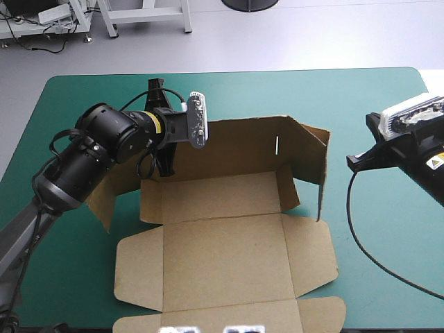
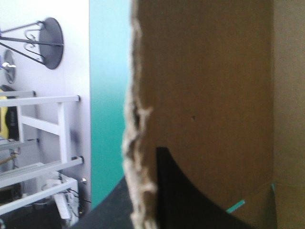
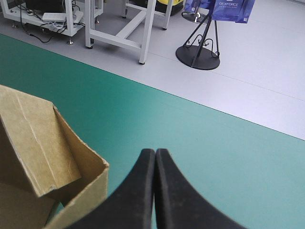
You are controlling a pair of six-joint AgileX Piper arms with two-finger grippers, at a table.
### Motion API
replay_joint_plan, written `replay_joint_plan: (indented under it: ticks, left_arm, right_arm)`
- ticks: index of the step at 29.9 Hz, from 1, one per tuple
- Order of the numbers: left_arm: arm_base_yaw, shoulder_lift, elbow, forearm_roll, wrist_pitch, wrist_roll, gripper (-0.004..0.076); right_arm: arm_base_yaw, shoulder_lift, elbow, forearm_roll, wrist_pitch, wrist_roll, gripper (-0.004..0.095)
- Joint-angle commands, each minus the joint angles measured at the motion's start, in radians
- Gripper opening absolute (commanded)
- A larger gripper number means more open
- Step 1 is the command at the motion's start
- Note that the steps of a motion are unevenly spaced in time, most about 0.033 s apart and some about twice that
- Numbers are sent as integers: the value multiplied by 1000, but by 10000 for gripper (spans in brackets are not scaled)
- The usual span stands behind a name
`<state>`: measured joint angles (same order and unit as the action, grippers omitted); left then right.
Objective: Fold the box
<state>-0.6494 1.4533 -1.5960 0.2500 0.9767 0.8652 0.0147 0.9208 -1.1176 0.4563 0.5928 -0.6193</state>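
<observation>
- Lying near the front edge of the teal-green worktop [image 1: 76, 291], the brown box [image 1: 222, 257] has its lid panel flat and open.
- Farther back, its rear wall and right-hand wall stand raised.
- Left claw [image 2: 143, 162] pinches the rear wall's left end, the board edge between its black fingers.
- Right claw [image 3: 155, 157] is pressed together, holding nothing, beside the box's right wall and apart from it.

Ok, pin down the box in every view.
High view: the box lies mid-table, far wall raised, lid flat toward the near edge.
Left wrist view: its wall, clamped in the left gripper.
Right wrist view: one raised corner beside the shut right gripper.
Shared landmark: the teal-green cover.
</observation>
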Motion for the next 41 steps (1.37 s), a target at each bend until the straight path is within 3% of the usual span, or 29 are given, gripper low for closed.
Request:
replay_joint_plan:
  ticks: [1, 7, 12, 17, 24, 32, 37, 41]
  left_arm:
    - [-19, -40, 47, 73, -215, -10, -6]
    - [-23, -40, 141, 100, -318, -27, -6]
    - [-23, -40, 184, 204, -406, -155, -6]
    - [-23, -39, 215, 322, -501, -256, -6]
    - [-23, -30, 215, 392, -579, -256, -6]
    - [-23, -19, 215, 381, -564, -271, -6]
    - [-23, -19, 215, 381, -564, -289, -6]
    - [-23, -19, 218, 377, -564, -289, -6]
  right_arm:
    - [3, 6, -36, 13, -81, -9, -24]
    - [3, 58, -84, 14, -17, -9, -25]
    - [3, 139, -172, 10, 76, -9, -25]
    - [3, 270, -337, 10, 179, -2, -25]
    - [3, 476, -598, 10, 319, 35, -25]
    - [3, 692, -793, -47, 458, 106, -25]
    - [3, 780, -802, 14, 489, 112, -25]
    - [3, 835, -802, 36, 579, 112, -25]
